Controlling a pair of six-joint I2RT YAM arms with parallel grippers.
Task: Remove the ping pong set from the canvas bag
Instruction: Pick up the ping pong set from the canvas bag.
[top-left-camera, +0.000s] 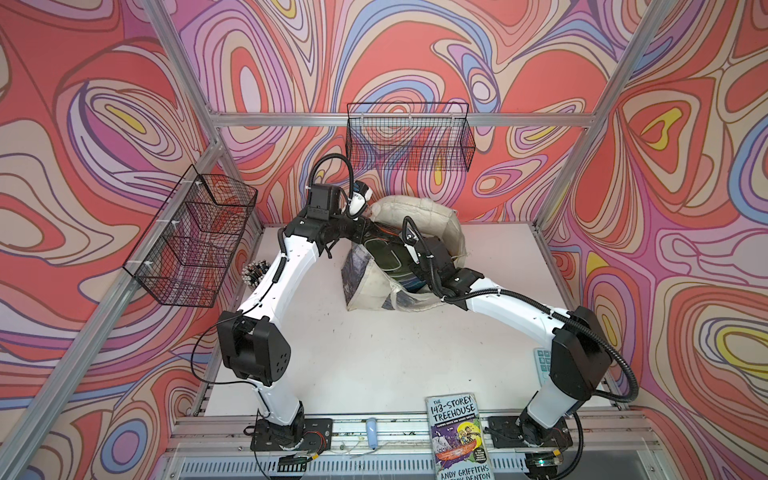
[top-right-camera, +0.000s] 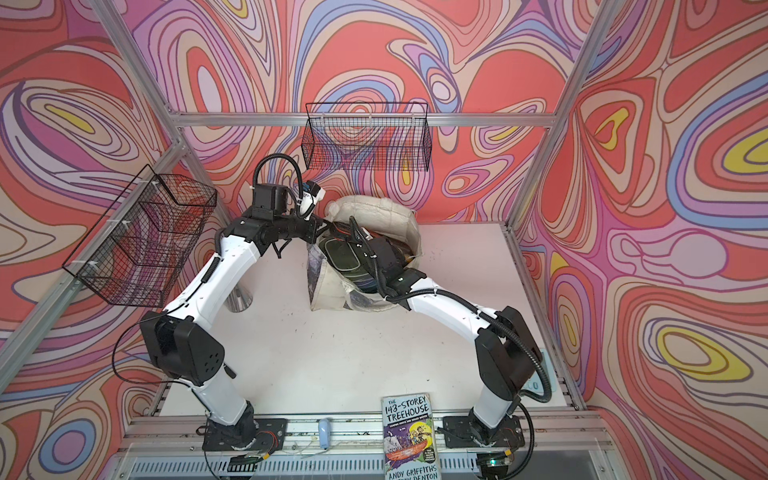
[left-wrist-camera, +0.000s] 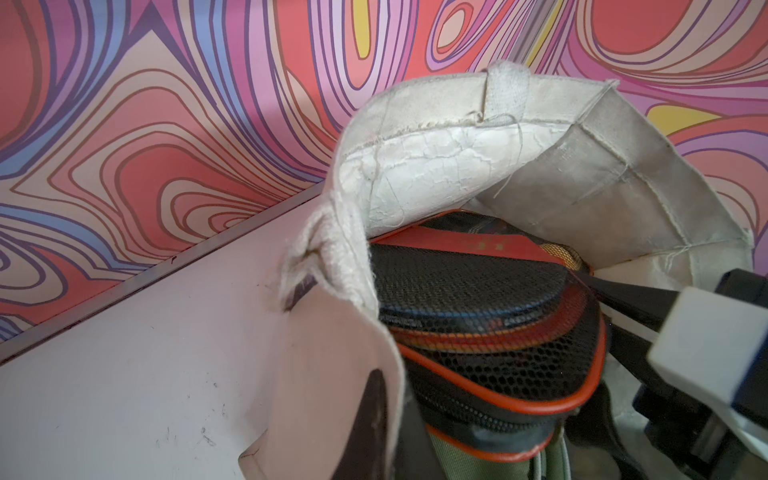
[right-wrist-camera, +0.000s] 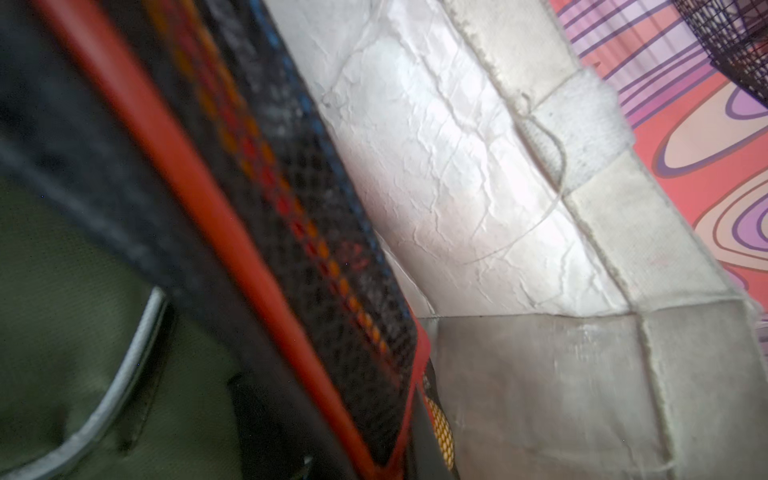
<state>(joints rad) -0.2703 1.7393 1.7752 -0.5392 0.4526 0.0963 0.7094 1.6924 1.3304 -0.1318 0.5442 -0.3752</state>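
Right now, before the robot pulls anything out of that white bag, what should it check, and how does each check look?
1. Bag mouth held open: ok. The left gripper is shut on the rim of the canvas bag.
2. Reaching the goods: ok. The right gripper is inside the mouth, beside the black mesh case.
3. Firm grip on a case: cannot tell. Its fingertips are hidden among the stacked cases.
4. Way out: probably ok. The olive cover shows in the open mouth with the right arm reaching over it.
5. Landing spot: ok. Bare table lies in front of the bag, and the book sits at the near edge.
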